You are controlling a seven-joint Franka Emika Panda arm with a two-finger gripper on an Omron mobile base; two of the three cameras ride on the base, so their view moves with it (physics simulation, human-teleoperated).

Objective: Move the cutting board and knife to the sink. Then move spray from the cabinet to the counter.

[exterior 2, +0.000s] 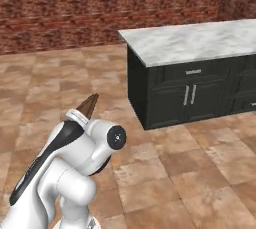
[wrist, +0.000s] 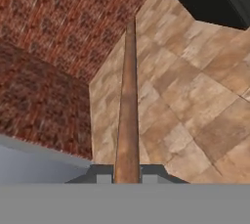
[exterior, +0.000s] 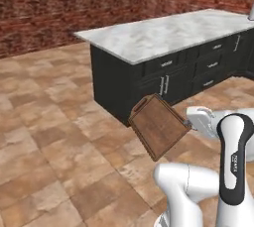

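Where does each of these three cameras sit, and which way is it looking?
Left base view: behind the arm's left, facing the white marble counter; white arm at lower right holding the flat reddish-brown wooden cutting board.
Right base view: behind the arm's right, same counter; arm at lower left, board tip above it.
Hand view: on the hand, looking along the board's edge, clamped between the fingers.
Shared: all three show the board, tiled floor and brick wall.

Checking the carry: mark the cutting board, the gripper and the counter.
cutting board [exterior: 159, 127], left base view, middle of its flat wooden face.
gripper [wrist: 127, 173], hand view, between the fingertips, shut on the board's edge.
counter [exterior 2: 200, 40], right base view, bare marble top.
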